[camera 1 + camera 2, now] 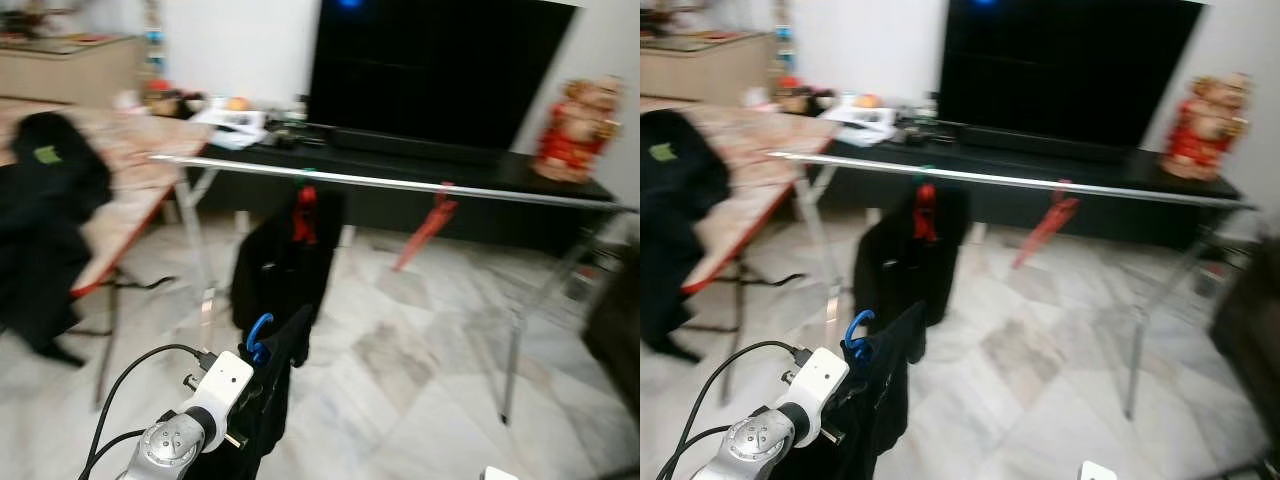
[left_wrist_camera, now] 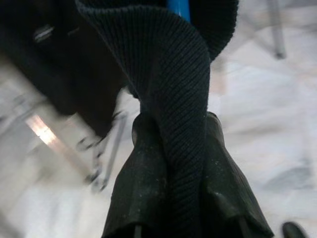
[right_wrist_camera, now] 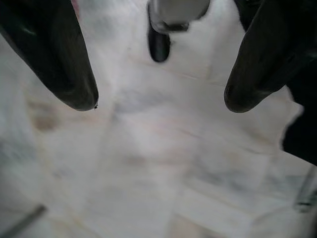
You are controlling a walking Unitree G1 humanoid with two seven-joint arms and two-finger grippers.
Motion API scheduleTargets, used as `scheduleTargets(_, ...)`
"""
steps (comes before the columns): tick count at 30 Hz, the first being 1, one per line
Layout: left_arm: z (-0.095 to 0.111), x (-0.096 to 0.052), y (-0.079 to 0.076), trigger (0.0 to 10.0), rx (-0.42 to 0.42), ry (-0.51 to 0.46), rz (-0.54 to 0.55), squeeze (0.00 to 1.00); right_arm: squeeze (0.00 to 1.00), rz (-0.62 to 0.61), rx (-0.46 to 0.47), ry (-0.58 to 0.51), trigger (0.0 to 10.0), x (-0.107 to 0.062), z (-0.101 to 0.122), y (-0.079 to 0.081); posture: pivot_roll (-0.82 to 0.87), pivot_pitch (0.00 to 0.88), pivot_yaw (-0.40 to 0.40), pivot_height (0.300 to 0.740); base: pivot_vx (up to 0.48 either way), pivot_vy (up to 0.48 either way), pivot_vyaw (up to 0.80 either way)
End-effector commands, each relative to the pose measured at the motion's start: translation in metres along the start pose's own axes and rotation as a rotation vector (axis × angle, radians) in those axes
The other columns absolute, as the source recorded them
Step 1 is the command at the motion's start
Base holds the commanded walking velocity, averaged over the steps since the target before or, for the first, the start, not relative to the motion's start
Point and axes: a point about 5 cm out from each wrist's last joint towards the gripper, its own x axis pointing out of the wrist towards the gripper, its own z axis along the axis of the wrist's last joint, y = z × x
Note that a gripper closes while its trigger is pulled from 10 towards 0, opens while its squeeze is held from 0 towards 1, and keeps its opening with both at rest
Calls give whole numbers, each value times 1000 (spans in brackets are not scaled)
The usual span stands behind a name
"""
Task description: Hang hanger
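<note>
Left gripper point(image 2: 171, 163) pinching dark knit garment point(image 2: 173, 74) on blue hanger point(image 1: 258, 338); right gripper point(image 3: 158, 99) spread wide above floor.

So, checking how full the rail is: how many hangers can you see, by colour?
Red hangers on the rail: 2, one carrying a black garment, one bare
Blue hanger with dark garment in the left gripper: 1
Total: 3
</note>
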Motion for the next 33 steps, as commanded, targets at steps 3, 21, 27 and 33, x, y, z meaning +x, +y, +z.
scheduleTargets(3, 11, 3, -3, 10000, 8, -41, -18, 0, 0, 2, -7, -17, 10000, 0, 4, 1, 190, 0, -115, 740, 354, 0, 0)
scheduleTargets(21, 14, 6, -3, 10000, 6, -46, -15, 0, 0, 40, -57, -22, 10000, 1, 10, 1, 185, 0, -122, 740, 366, 0, 0)
scheduleTargets(27, 16, 8, -5, 10000, 12, -46, -28, 0, 0, 30, -39, -12, 10000, 1, 8, 1, 185, 0, -122, 740, 372, 0, 0)
scheduleTargets(33, 19, 10, -6, 10000, 19, -59, -35, 0, 0, 45, -41, -13, 10000, 1, 10, 2, 181, 0, -122, 740, 376, 0, 0)
